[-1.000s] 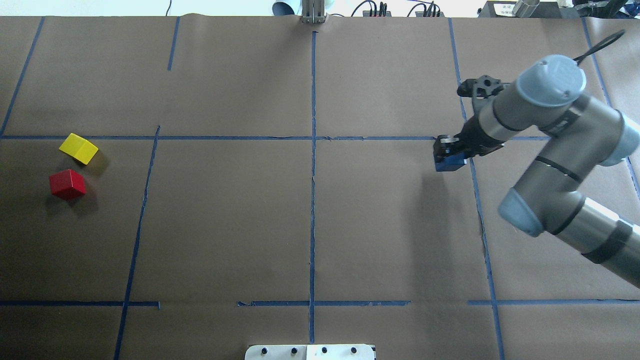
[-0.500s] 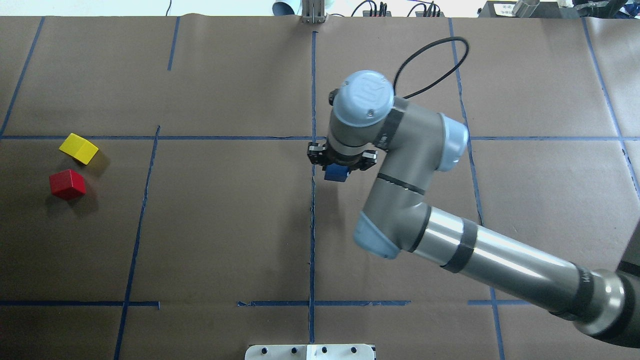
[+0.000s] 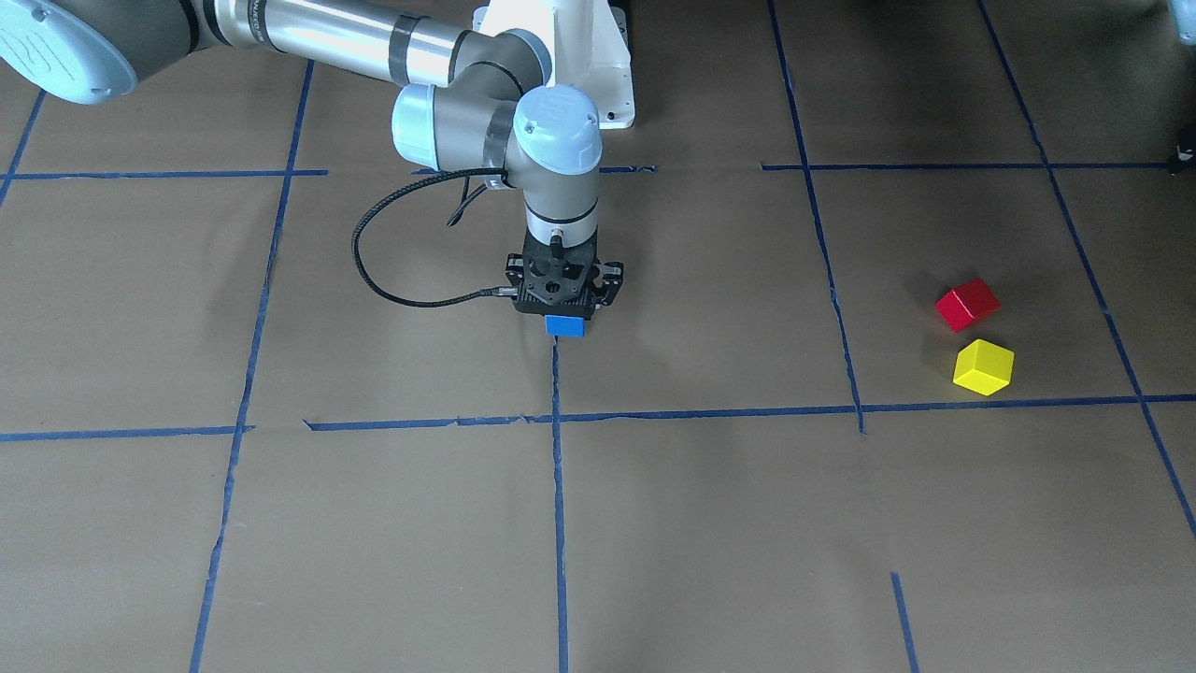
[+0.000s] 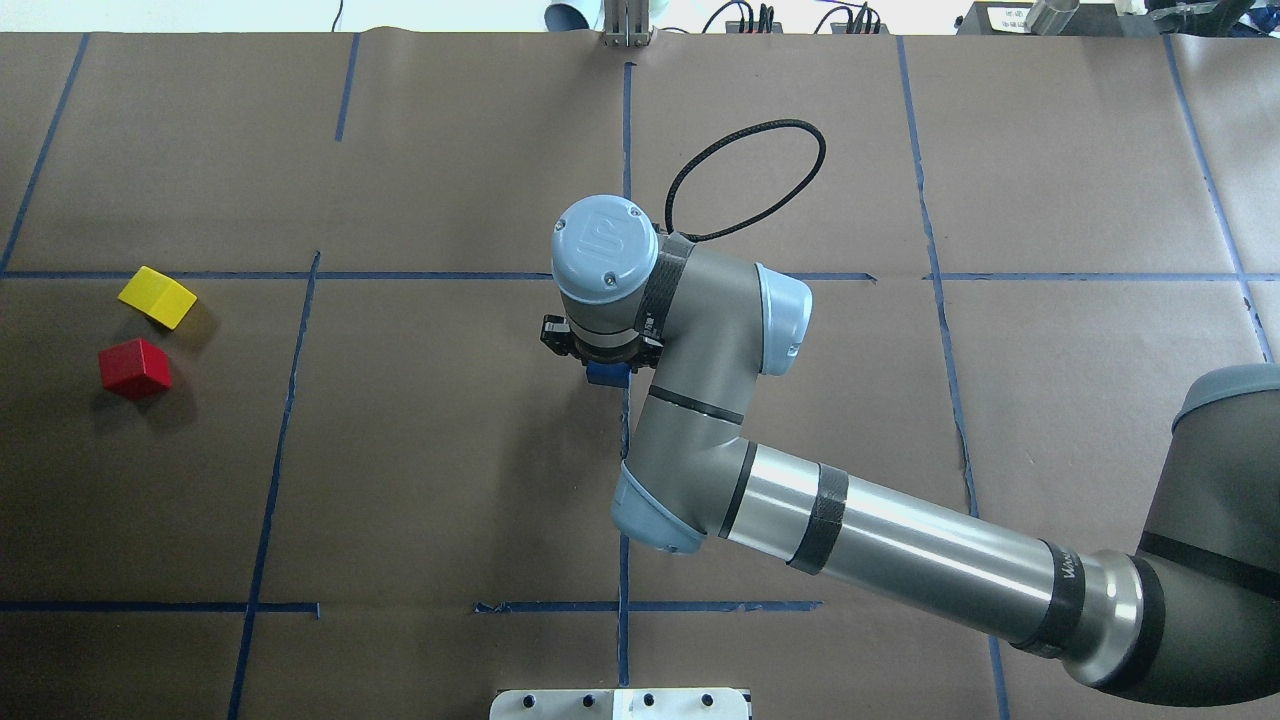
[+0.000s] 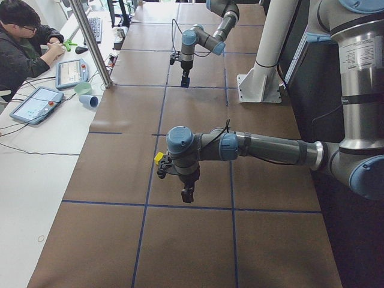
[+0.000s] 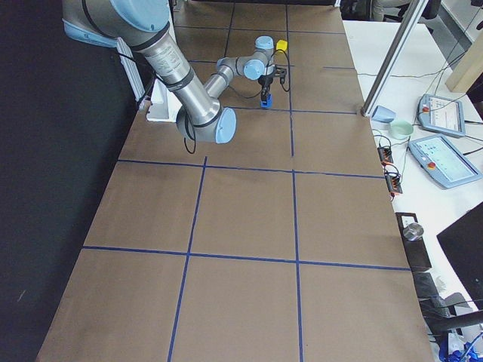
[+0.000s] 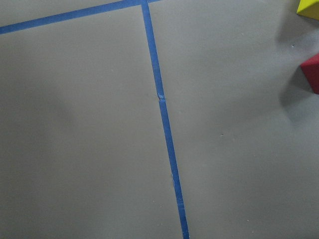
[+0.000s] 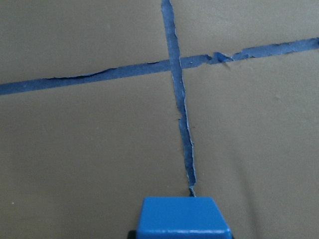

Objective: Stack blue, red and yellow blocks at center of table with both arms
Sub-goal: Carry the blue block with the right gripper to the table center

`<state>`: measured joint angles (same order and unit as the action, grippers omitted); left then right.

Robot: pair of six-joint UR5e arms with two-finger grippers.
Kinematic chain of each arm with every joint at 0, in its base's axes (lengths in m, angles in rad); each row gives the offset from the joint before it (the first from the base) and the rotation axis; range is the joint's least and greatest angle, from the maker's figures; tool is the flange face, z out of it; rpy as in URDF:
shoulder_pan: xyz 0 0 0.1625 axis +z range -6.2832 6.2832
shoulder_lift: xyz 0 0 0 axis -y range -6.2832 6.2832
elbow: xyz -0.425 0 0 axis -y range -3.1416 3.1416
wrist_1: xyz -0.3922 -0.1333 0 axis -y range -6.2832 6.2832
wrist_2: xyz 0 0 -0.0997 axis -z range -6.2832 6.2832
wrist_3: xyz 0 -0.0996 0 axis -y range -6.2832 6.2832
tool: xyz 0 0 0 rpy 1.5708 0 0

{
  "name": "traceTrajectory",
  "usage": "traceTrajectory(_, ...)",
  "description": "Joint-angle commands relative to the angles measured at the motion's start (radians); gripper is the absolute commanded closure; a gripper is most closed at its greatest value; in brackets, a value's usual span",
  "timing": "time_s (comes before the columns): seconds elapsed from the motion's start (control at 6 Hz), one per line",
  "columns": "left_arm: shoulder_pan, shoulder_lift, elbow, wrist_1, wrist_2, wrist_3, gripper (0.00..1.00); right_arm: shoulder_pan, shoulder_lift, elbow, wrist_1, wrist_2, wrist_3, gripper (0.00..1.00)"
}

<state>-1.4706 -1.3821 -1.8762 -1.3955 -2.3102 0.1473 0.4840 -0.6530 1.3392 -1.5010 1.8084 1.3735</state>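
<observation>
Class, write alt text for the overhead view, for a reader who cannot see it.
The right arm reaches in from the lower right, its tool holding a blue block at the centre tape line. A red block and a yellow block lie near the left edge.

A robotics lab: tape-gridded table (image 4: 400,450), teach pendants (image 5: 37,102) and a seated operator (image 5: 18,48) alongside.

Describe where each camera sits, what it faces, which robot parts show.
Front-facing: across table, facing base; right gripper clamps blue block.
Overhead: behind base, looking down; right arm, red block, yellow block.
Exterior left: table end; left gripper near.
Exterior right: opposite end; right arm near.
Left wrist: tape, block corners; no gripper.
Right wrist: tape cross, blue block.
Overhead, front-facing share blocks.
</observation>
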Motion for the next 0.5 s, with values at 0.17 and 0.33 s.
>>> traceTrajectory(0.17, 0.001, 0.0, -0.004, 0.0, 0.0, 0.0, 0.0, -0.001, -0.005, -0.012, 0.002, -0.004, -0.042, 0.0)
traceTrajectory(0.33, 0.001, -0.002, -0.004, -0.002, 0.002, 0.0, 0.0, 0.03, -0.002, 0.001, -0.001, 0.012, -0.056, 0.0)
